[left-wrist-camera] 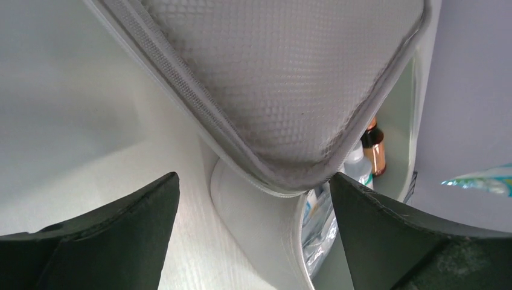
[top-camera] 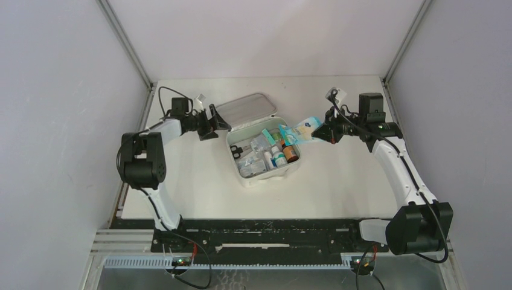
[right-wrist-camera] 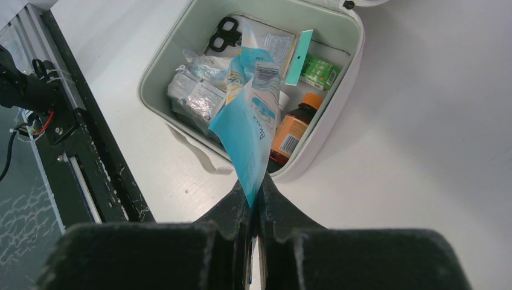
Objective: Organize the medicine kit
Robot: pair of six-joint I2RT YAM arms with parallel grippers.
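From above, my left gripper [top-camera: 212, 125] has its fingers spread and sits right at the raised lid [top-camera: 244, 110] of the medicine kit [top-camera: 256, 176]. The kit lies open on the table [top-camera: 199, 187], between my two grippers. My right gripper [top-camera: 323, 134] is pinched tight on a blue-and-white packet [top-camera: 300, 130], which reaches from my fingertips out over the kit's nearest edge. Inside the kit I make out scissors [top-camera: 236, 150], a white bottle [top-camera: 278, 158] and a brown bottle [top-camera: 290, 152].

At my left wrist, the two dark fingers [left-wrist-camera: 121, 235] stand wide apart with nothing between the pads. The corner of the lid, with its grey mesh lining, hangs just ahead of them and right of the gap's centre. I cannot tell whether either finger touches it. Past my right-hand finger the brown and white bottles lie in the tray, and the packet's tip shows at the far right.

At my right wrist, the fingers [right-wrist-camera: 235, 211] are closed together on the packet's lower edge. The packet rises crumpled from my tips, and its far end overlaps the pale green interior straight ahead. The brown bottle, orange-capped, lies just right of the packet against the wall, with a green box [right-wrist-camera: 319, 71] beyond it. Clear sachets [right-wrist-camera: 196, 90] lie to the packet's left, and the scissors are in the far corner.
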